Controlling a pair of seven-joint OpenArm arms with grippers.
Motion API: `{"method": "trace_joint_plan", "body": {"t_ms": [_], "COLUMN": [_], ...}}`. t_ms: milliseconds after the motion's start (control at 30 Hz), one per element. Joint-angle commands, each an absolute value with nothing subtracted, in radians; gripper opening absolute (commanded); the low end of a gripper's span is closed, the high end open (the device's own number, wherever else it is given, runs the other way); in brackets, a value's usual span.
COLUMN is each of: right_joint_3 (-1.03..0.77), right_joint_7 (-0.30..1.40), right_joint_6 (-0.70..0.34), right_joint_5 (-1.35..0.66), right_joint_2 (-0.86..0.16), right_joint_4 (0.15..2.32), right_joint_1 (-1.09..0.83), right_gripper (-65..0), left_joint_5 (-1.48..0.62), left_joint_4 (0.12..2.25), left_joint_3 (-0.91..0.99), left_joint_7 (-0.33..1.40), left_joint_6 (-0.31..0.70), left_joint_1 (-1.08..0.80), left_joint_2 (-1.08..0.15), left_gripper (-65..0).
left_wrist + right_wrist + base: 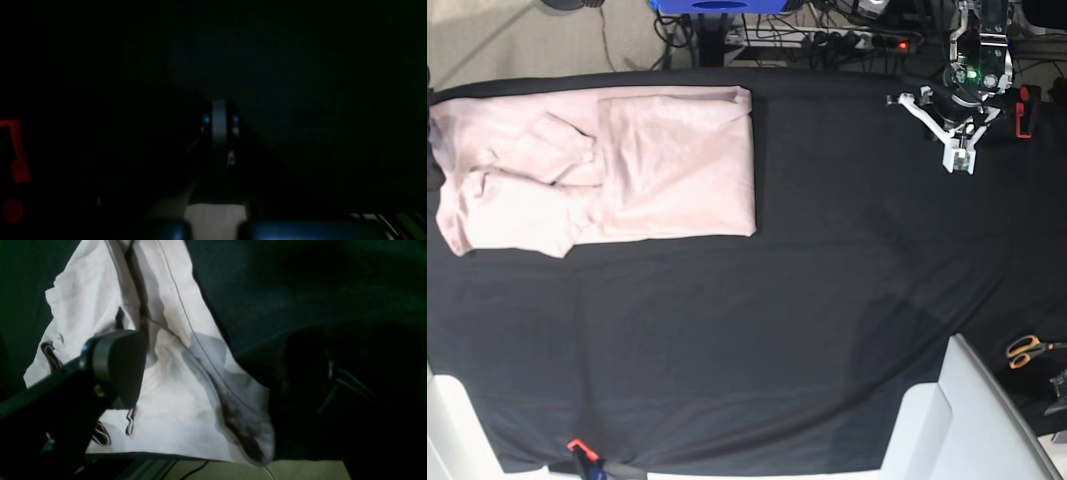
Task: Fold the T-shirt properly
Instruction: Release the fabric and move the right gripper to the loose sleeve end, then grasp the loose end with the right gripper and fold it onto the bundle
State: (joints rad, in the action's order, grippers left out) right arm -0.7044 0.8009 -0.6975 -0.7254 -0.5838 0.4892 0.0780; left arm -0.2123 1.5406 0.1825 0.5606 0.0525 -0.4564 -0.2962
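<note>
A: How much room do you have ahead of the left gripper [964,160]?

B: Its closed jaws hang over bare black cloth [827,330]; you've open ground toward the middle and near edge.

A: Obstacles?

B: The T-shirt [597,170] bunches right under your right gripper [213,373]. Scissors [1025,350] lie off the cloth's edge.

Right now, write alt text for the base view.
A pale pink T-shirt, partly folded, lies at the far left of a black cloth covering the table. The left gripper hangs shut at the far right, with orange-handled scissors in the lower right corner.
</note>
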Motion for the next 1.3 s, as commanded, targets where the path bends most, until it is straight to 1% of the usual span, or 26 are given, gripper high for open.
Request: {"method": "trace_joint_plan", "body": {"t_ms": [0, 100, 200, 267, 333, 400, 533, 900, 1067, 1233, 1267], "right_joint_3": [-0.696, -0.694, -0.613, -0.579, -0.57, -0.57, -0.57, -0.568, -0.495, -0.492, -0.49], "right_joint_7": [0.832, 0.835, 0.866, 0.877, 0.891, 0.906, 0.918, 0.983, 0.983, 0.977, 0.972], "right_joint_6": [-0.698, -0.698, -0.698, -0.698, -0.698, -0.698, -0.698, -0.698, -0.698, -0.698, -0.698], "right_joint_5": [-0.71, -0.708, -0.716, -0.717, -0.716, -0.714, -0.713, -0.711, -0.717, -0.711, -0.711], "right_joint_2": [-0.579, -0.578, -0.561, -0.545, -0.522, -0.515, -0.498, -0.493, -0.467, -0.452, -0.452], "right_joint_4": [0.487, 0.487, 0.516, 0.559, 0.59, 0.605, 0.608, 0.621, 0.711, 0.711, 0.711], "right_joint_1": [0.085, 0.085, 0.088, 0.085, 0.081, 0.079, 0.076, 0.073, 0.044, 0.045, 0.045], "right_gripper": [-1.7, -1.7, -2.1, -6.0, -11.9, -14.6, -14.3, -14.6, -14.7, -15.0, -16.1], "left_joint_5": [-0.211, -0.211, -0.211, -0.211, -0.211, -0.211, -0.211, -0.211, -0.211, -0.211, -0.211], "left_joint_4": [1.555, 1.555, 1.555, 1.555, 1.555, 1.555, 1.554, 1.554, 1.554, 1.552, 1.547], "left_joint_3": [0.188, 0.185, 0.182, 0.18, 0.18, 0.18, 0.18, 0.18, 0.18, 0.18, 0.18], "left_joint_7": [0.544, 0.544, 0.544, 0.544, 0.544, 0.544, 0.544, 0.544, 0.544, 0.544, 0.544], "left_joint_6": [0.051, 0.051, 0.051, 0.051, 0.051, 0.051, 0.051, 0.051, 0.051, 0.051, 0.051], "left_joint_1": [-0.46, -0.46, -0.458, -0.453, -0.45, -0.45, -0.45, -0.447, -0.447, -0.447, -0.449], "left_joint_2": [-0.308, -0.308, -0.308, -0.308, -0.308, -0.308, -0.308, -0.308, -0.308, -0.308, -0.308], "left_gripper": [-65.0, -65.0, -65.0, -65.0, -65.0, -65.0, -65.0, -65.0, -65.0, -65.0, -65.0]}}
